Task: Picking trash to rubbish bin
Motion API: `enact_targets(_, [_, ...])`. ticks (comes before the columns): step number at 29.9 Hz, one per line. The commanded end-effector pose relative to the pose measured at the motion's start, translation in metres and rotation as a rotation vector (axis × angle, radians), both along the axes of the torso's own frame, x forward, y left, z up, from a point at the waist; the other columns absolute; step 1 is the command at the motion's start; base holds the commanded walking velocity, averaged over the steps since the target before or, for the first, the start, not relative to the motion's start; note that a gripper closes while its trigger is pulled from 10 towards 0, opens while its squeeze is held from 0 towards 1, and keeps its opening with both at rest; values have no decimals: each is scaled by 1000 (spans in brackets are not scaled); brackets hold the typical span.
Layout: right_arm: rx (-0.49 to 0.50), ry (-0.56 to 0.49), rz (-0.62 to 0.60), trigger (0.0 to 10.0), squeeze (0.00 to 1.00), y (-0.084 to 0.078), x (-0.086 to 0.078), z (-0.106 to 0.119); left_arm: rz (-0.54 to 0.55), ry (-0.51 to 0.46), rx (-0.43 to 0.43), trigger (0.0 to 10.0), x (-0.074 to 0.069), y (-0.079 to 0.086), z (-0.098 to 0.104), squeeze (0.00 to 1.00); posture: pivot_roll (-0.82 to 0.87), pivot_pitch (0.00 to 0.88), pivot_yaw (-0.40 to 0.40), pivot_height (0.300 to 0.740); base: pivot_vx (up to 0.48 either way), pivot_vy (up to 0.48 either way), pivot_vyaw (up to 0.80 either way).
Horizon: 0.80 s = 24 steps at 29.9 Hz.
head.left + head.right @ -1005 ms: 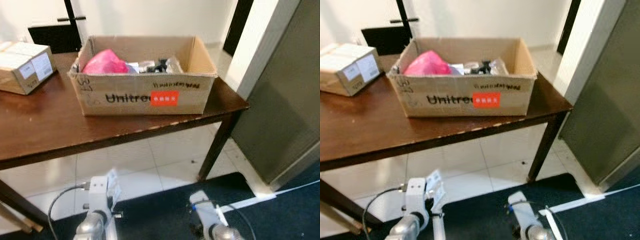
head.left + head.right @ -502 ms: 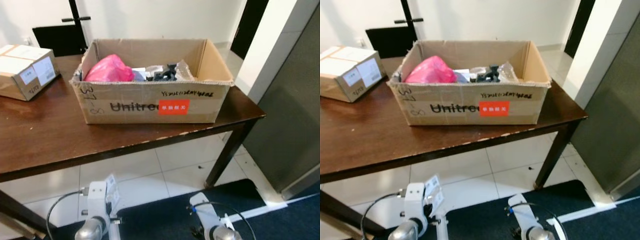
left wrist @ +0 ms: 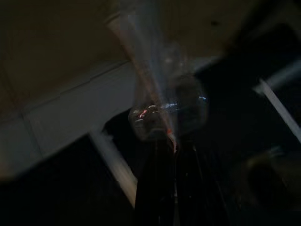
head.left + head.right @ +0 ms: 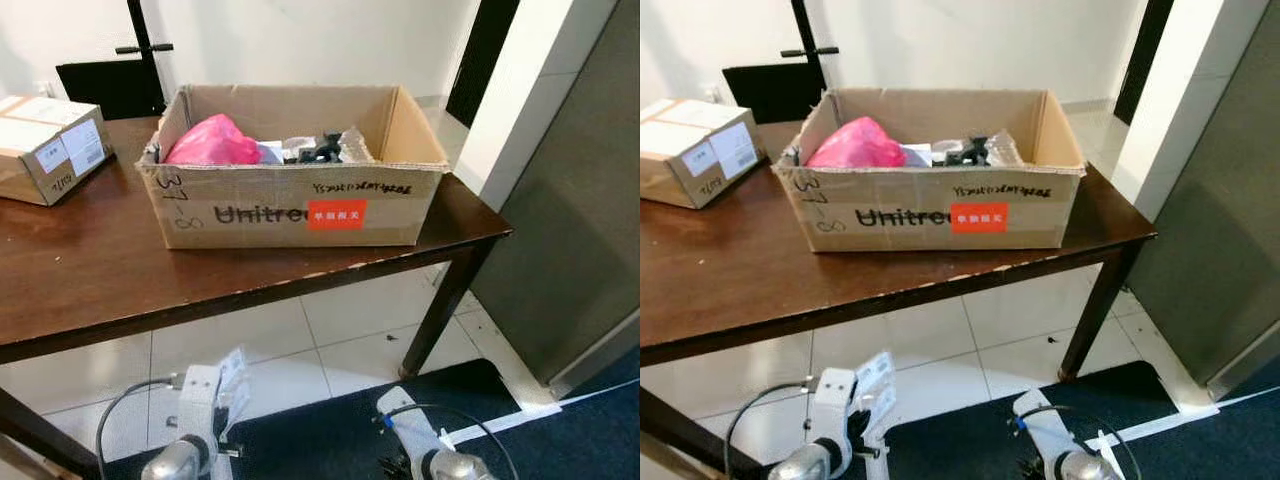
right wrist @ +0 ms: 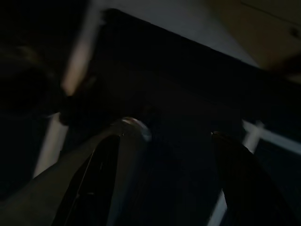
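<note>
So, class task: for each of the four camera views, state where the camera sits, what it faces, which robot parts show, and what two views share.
Left eye view: on the head, looking forward and down at the cardboard box on the table; both arms low.
Right eye view: beside it, sharing that box and table.
Left wrist view: on the left wrist, looking along the left gripper, shut on a clear plastic wrapper, at dark floor.
Right wrist view: on the right wrist, looking along the open right gripper at dark floor.

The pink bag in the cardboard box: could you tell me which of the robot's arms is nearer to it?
Left. The left arm hangs low almost straight below the pink bag; the right arm hangs equally low but further off to the side.
</note>
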State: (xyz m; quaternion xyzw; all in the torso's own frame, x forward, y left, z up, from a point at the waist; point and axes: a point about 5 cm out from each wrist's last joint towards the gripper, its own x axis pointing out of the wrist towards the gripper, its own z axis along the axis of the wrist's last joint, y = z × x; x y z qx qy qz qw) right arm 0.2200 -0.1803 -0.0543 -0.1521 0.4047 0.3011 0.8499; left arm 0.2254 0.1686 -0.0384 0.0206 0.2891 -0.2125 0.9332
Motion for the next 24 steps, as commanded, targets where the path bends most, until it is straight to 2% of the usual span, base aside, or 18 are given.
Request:
enact_targets(1, [59,43,104,10000,0,-1,1,6,-215,25,38,10000,-6,6,5,0,-43,86,-4,740,0,0,0])
enact_targets(2, [76,43,130,10000,0,-3,3,10,-279,29,44,10000,-7,8,8,0,-43,86,-4,740,0,0,0])
enact_targets(3, [76,43,130,10000,0,-3,3,10,-279,29,44,10000,-7,8,8,0,-43,86,-4,740,0,0,0])
enact_targets(5, [150,27,235,10000,0,-15,16,35,-435,20,18,10000,1,25,41,0,-43,88,-6,740,0,0,0])
enact_targets(7, [198,8,336,10000,0,-23,24,59,-542,5,-14,10000,7,34,74,0,-42,89,-7,740,0,0,0])
enact_targets(8, [198,8,336,10000,0,-23,24,59,-542,5,-14,10000,7,34,74,0,-42,89,-7,740,0,0,0])
enact_targets(10, [240,-32,386,10000,0,-28,36,85,-587,-35,-78,10000,18,37,108,0,-42,93,-7,740,0,0,0])
enact_targets(11, [263,-73,392,10000,0,-29,45,99,-597,-82,-144,10000,27,36,130,0,-41,95,-7,740,0,0,0])
enact_targets(12, [263,-73,392,10000,0,-29,45,99,-597,-82,-144,10000,27,36,130,0,-41,95,-7,740,0,0,0])
enact_targets(13, [286,-107,389,10000,0,-30,53,111,-600,-118,-206,10000,33,34,148,0,-41,98,-8,740,0,0,0])
enact_targets(15, [381,-215,375,10000,0,-29,72,147,-630,-257,-340,10000,52,28,194,0,-40,97,-10,740,0,0,0])
enact_targets(17, [476,-304,364,10000,0,-29,85,179,-671,-370,-417,10000,64,24,228,0,-42,96,-10,740,0,0,0])
enact_targets(19, [551,-375,362,10000,0,-29,93,206,-713,-447,-468,10000,71,19,254,0,-42,96,-9,740,0,0,0])
enact_targets(20, [551,-375,362,10000,0,-29,93,206,-713,-447,-468,10000,71,19,254,0,-42,96,-9,740,0,0,0])
enact_targets(24, [681,-512,407,10000,0,-24,99,259,-854,-574,-642,10000,79,2,306,0,-40,95,-10,740,0,0,0])
